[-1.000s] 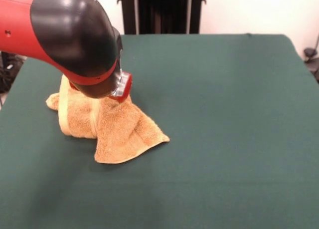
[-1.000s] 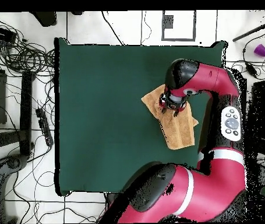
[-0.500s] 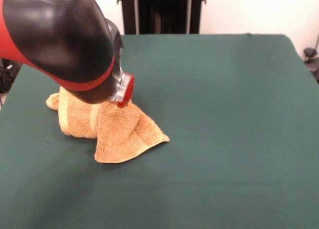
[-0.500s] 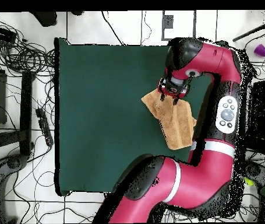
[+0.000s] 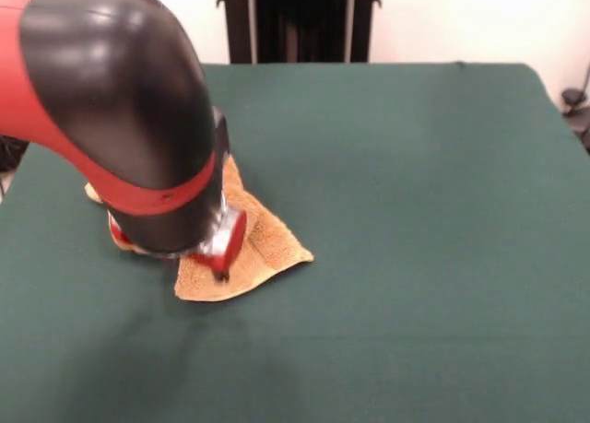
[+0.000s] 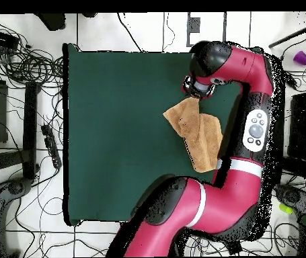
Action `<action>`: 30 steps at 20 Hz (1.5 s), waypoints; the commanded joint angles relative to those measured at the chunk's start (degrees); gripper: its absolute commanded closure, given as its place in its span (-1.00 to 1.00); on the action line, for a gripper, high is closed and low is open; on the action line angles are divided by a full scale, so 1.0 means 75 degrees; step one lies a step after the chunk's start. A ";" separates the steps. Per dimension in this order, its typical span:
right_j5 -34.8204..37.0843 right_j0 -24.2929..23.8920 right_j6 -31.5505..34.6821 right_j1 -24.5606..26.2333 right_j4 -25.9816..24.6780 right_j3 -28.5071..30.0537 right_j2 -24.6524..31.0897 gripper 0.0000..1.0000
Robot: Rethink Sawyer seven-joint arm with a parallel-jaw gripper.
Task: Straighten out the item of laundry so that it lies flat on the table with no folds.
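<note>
Orange-yellow, one towel [image 5: 263,243] lies bunched on one green table [image 5: 415,211]; claw [image 5: 219,257] state unclear.

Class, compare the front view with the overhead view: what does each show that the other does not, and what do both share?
Only the front view shows the towel's raised fold and how low the gripper sits at its near edge. Only the overhead view shows the towel's whole crumpled outline, the arm's full sweep, the cables on the floor and a purple object. Both show the towel unflattened on the green table, near one side.
</note>
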 commanded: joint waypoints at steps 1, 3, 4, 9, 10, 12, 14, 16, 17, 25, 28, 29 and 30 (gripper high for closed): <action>-0.4887 0.0280 0.1222 -0.1800 0.0228 0.4833 -0.0257 -1.00; -0.5910 0.0364 0.2017 -0.2090 -0.0025 0.5648 -0.0449 -1.00; -0.6297 0.0434 0.2467 -0.2173 -0.0089 0.5936 -0.0563 -1.00; -0.7221 0.0816 0.3433 -0.2453 0.0308 0.6841 -0.1060 -1.00; -0.7347 0.0821 0.3396 -0.2537 0.0403 0.7069 -0.1071 -1.00; -0.7386 0.0760 0.3058 -0.2675 0.0592 0.7472 -0.1056 -1.00; -0.7272 0.0665 0.2699 -0.2844 0.0735 0.7888 -0.1020 -1.00; -0.7073 0.0635 0.2432 -0.3096 0.0774 0.8258 -0.1027 -1.00; -0.6981 0.0624 0.2346 -0.3245 0.0801 0.8443 -0.1027 -1.00; -0.8505 0.0241 0.1978 -0.3117 0.0358 0.9382 -0.0920 -1.00; -0.9433 0.0046 0.2040 -0.2806 0.0175 0.9582 -0.0853 -1.00; -0.9695 0.0071 0.2177 -0.2727 0.0172 0.9627 -0.0892 -1.00; -0.9940 0.0198 0.2382 -0.2662 0.0190 0.9621 -0.1018 -1.00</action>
